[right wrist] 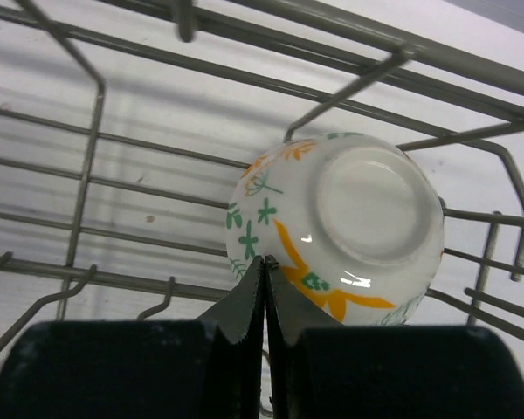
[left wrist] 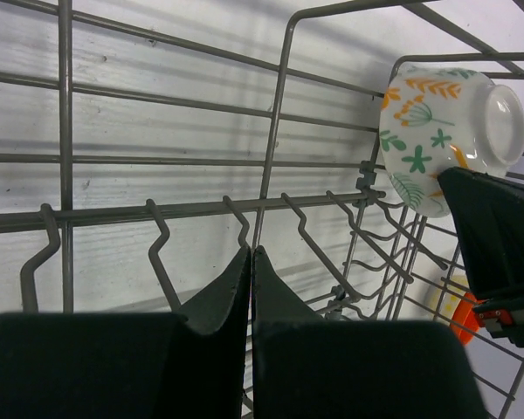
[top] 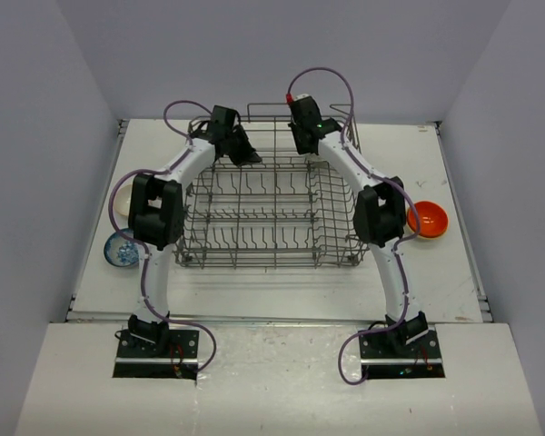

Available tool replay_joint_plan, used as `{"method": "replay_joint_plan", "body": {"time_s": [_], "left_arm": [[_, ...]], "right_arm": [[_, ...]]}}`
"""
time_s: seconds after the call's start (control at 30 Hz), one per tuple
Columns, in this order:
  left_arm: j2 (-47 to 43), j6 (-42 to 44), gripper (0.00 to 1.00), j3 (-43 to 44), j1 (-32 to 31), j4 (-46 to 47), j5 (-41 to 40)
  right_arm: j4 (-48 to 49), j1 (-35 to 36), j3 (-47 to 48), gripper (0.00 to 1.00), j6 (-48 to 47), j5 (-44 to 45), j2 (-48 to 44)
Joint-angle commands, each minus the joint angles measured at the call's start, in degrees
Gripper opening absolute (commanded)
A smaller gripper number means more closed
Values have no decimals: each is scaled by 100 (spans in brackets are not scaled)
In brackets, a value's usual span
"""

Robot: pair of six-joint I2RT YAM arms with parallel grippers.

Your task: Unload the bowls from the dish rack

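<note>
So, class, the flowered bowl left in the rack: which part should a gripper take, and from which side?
Probably the rim. The flowered bowl lies tipped in the dish rack, its foot facing the shut right gripper; that rounded underside offers little to pinch. Open the gripper and come from above, one finger inside the upper rim, one outside.

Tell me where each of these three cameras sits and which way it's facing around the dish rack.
Top external: above and behind the bases, looking down on the dish rack, with the left arm and right arm whole.
Left wrist: low at the rack's far side, facing across its tines past the shut left gripper toward the floral bowl.
Right wrist: facing that bowl's underside past the shut right gripper.
Shared: both wrist views show the floral bowl.
</note>
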Motion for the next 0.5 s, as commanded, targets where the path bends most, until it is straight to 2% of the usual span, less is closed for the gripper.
{"method": "replay_joint_plan", "body": {"time_s": [0.0,0.1,0.3,0.47], "left_arm": [[-137,35,1,21,-4,-130,141],[-120,9,1,4,-4,-138,168],[-102,-36,2,-75,-4,-25,229],[-164,8,2,-128,22,-33,194]], "right_arm": [[-39,-192,295,0,-39,899,333],[-566,-253,541,0,83,1216,325],[-830,-446,-169,0,452,1973,-70],[-953,-464,-663,0,847,2141,-527]]}}
